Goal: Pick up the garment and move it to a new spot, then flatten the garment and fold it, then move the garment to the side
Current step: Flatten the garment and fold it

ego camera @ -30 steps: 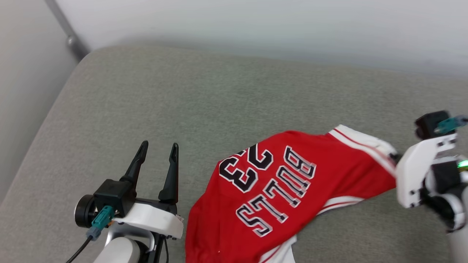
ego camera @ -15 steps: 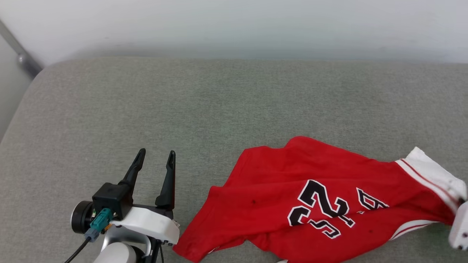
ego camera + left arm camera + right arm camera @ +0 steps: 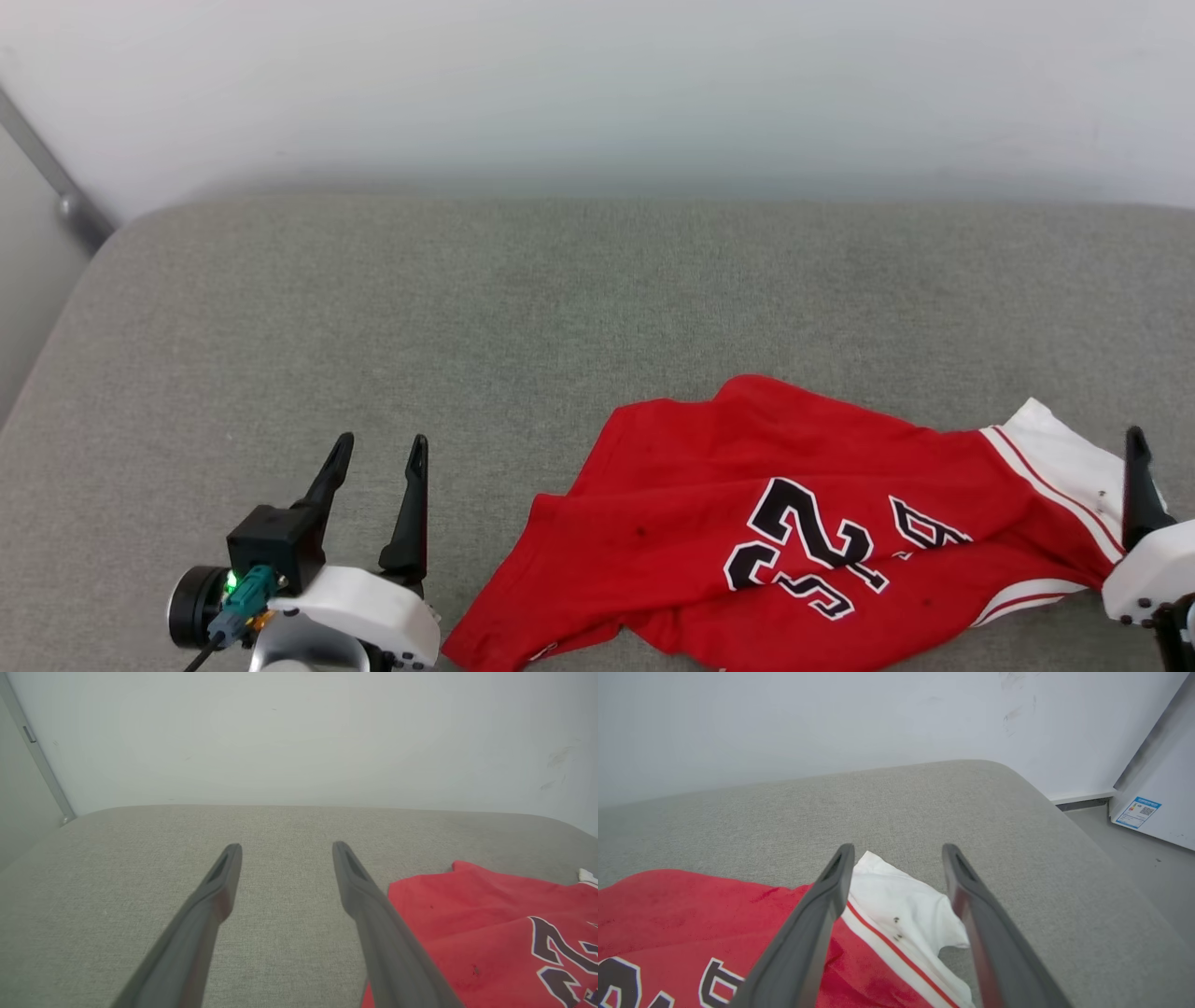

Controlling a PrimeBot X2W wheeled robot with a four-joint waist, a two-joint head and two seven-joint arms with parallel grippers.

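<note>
The garment (image 3: 803,532) lies crumpled on the grey cushion (image 3: 560,308), print side up. Its red body is bunched into ridges, so the "23" (image 3: 803,546) is partly lost in a fold. It stretches from just right of the left hand (image 3: 382,443) across to the right hand (image 3: 897,850). That hand's 2 fingers stand spread, with the white sleeve (image 3: 901,905) lying loose beneath and between them, and nothing is gripped. The left hand is also spread wide and empty, over bare cushion.

Judging from this layout, 3 things could go wrong:

1. The sleeve under the right hand is doubled over. A pinch there may catch 2 layers or only the trim, and pulling would then twist the cloth rather than spread it.
2. The hem corner nearest the left hand is tucked under itself. A grab at the visible ridge would carry that fold into the flattening.
3. To the right of the right hand the cushion's rounded edge (image 3: 1064,826) drops to the floor (image 3: 1134,844). A tug that way could slide the sleeve over the edge.

Pressing the fingers into the soft cushion could also drag the fabric and make new wrinkles.
</note>
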